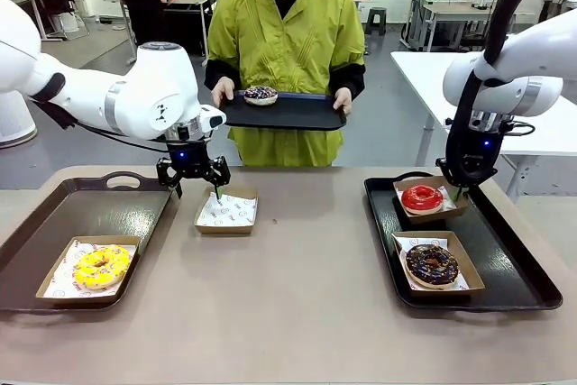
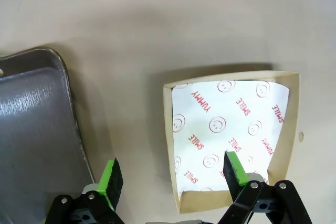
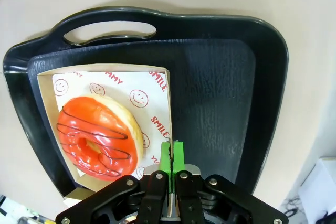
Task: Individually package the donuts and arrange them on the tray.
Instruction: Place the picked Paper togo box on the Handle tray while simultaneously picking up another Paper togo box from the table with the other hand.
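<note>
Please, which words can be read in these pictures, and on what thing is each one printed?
"YUMMY": red print on the white paper lining the empty box.
"SMILE": same paper, also the liner under the red donut.
Front view: all print is too small to read.

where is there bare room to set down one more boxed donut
Right tray: bare strip beside red donut and chocolate donut; its left side is crowded. Left tray: far half, beyond yellow donut.
</note>
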### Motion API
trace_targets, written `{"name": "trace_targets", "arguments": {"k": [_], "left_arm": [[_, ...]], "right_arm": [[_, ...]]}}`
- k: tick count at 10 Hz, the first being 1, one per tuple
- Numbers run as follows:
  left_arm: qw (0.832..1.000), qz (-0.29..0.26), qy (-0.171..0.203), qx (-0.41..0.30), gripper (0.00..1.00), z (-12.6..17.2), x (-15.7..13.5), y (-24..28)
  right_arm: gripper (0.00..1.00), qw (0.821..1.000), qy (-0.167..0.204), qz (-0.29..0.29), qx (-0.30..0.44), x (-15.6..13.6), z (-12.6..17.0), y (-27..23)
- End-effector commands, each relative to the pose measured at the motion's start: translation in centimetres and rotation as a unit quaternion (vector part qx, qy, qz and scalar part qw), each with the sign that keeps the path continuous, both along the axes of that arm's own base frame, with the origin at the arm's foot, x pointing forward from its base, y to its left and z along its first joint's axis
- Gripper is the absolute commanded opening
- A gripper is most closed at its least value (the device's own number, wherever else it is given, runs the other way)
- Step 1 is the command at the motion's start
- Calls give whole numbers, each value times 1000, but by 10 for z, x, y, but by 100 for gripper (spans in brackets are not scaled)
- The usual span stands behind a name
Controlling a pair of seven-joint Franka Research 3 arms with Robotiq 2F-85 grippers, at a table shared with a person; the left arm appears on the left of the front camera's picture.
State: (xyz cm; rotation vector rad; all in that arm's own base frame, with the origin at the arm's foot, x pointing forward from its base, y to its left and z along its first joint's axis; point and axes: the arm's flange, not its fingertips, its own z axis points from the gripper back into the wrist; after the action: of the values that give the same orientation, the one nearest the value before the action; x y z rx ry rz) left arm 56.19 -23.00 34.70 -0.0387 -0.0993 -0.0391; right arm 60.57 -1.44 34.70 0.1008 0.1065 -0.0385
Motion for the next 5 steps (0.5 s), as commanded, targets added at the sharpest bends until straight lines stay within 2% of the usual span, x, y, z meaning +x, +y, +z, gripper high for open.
{"name": "trace_targets", "arguments": {"k": [1,4,5], "left_arm": [[1000,11,0,6,100,-9,13,-3],[1000,12,7,4,100,-18,18,-1],[1000,8,11,0,40,-19,18,-1]], "right_arm": [[1,1000,2,1,-5,8,-2,2],[1,1000,7,6,-6,8,-4,1],[48,1000,13,14,-8,7,-4,2]]}}
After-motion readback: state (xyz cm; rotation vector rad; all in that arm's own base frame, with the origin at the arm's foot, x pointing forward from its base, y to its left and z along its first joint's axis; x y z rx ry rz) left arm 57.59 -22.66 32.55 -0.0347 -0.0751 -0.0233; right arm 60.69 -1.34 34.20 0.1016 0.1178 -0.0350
